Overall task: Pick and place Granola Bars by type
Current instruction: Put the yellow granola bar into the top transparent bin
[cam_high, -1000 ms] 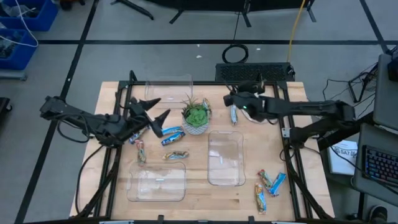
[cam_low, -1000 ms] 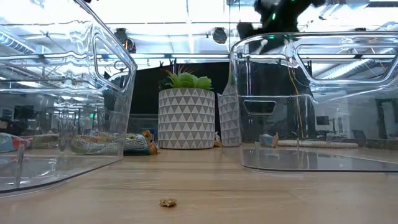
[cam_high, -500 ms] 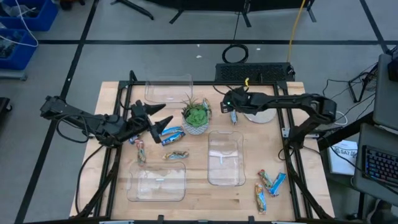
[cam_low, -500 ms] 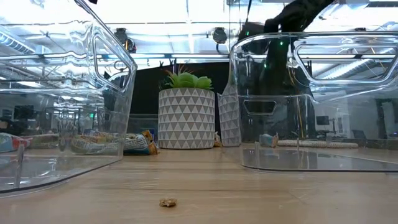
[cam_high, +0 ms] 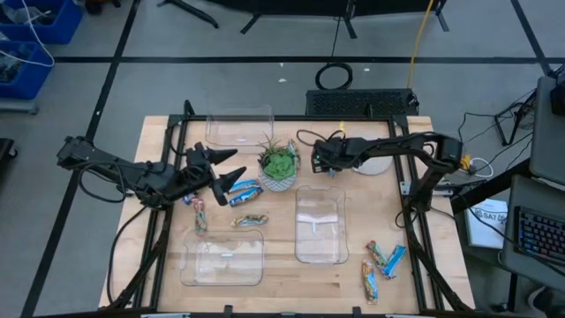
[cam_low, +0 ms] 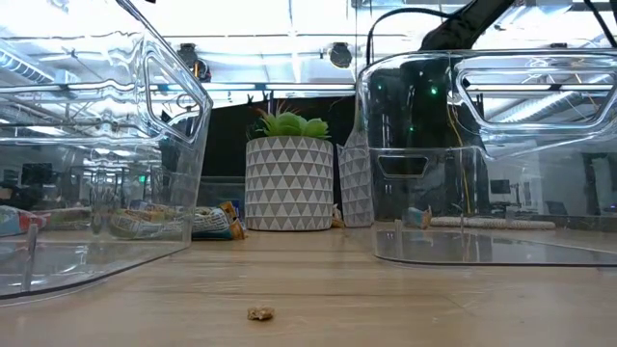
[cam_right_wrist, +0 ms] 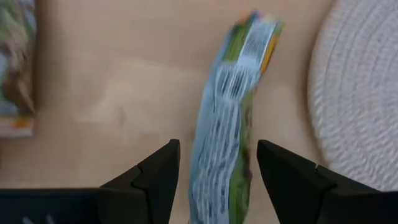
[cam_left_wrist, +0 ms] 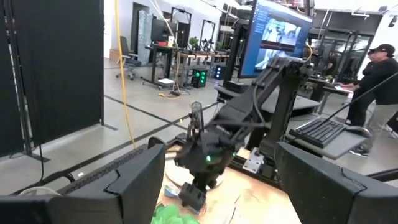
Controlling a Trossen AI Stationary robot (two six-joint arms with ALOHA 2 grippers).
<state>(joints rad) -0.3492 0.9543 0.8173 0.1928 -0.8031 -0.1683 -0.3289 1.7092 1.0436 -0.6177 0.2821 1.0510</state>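
Note:
My right gripper [cam_high: 320,159] [cam_right_wrist: 217,180] is open and low over a granola bar [cam_right_wrist: 227,118] in a green, blue and white wrapper. The bar lies flat on the table just right of the plant, and one finger stands on each side of it. My left gripper [cam_high: 228,168] [cam_left_wrist: 217,186] is open and hovers left of two blue bars [cam_high: 244,191]. Two multicoloured bars [cam_high: 200,215] [cam_high: 251,220] lie nearer the front. Three more bars [cam_high: 381,263] lie by the front right corner.
A potted plant [cam_high: 279,168] stands between the two grippers. Clear bins sit at the back [cam_high: 239,126], front left [cam_high: 222,261] and centre right [cam_high: 320,225]. A round white mat [cam_high: 375,162] lies right of the right gripper's bar. A person [cam_left_wrist: 379,74] stands beyond the table.
My right gripper has moved almost straight down, toward the bar beside the plant, and now straddles it.

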